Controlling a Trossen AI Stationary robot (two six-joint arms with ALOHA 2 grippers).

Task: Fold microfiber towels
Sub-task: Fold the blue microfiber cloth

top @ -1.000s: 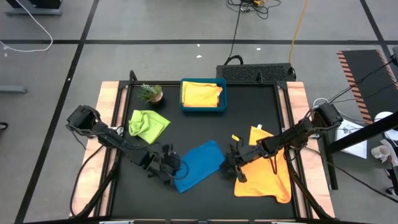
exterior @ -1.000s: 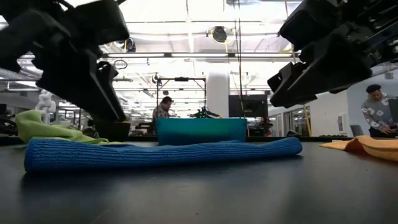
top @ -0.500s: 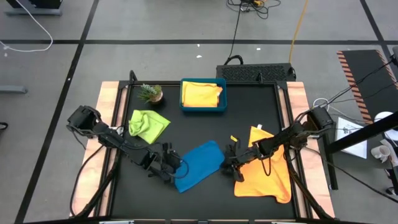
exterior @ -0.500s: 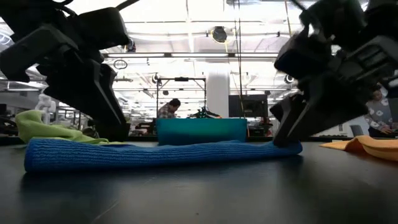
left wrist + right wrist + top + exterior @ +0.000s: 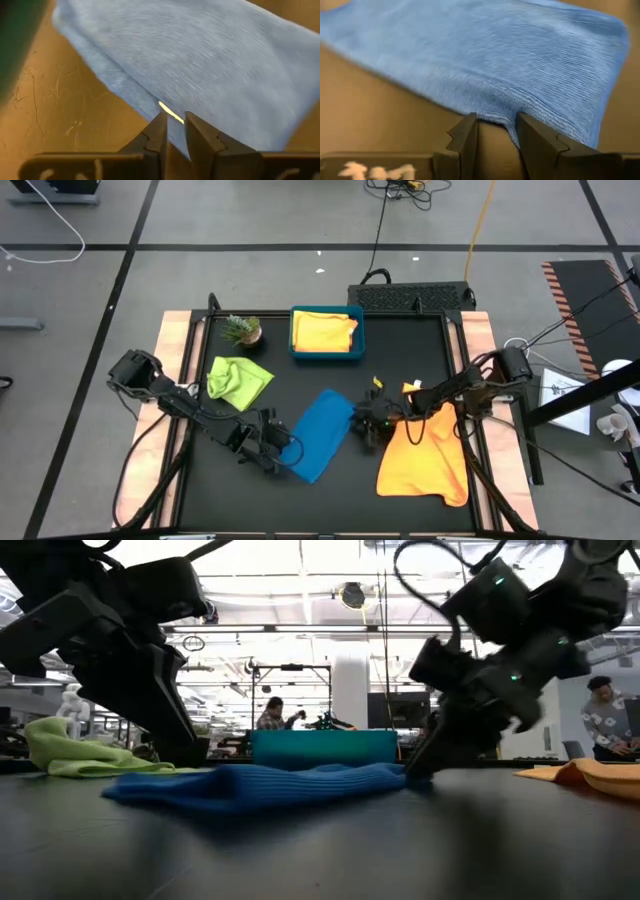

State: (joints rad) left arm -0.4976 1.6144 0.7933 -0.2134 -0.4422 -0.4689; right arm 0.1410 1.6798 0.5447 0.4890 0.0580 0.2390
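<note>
Two dark, jointed arms trail looping black cables and end in blunt, angular dark fingers [image 5: 465, 137].

Soft blue square microfiber towel [image 5: 318, 435] lies rumpled flat, its edge at right gripper, with left gripper [image 5: 283, 452] hovering above it.
</note>
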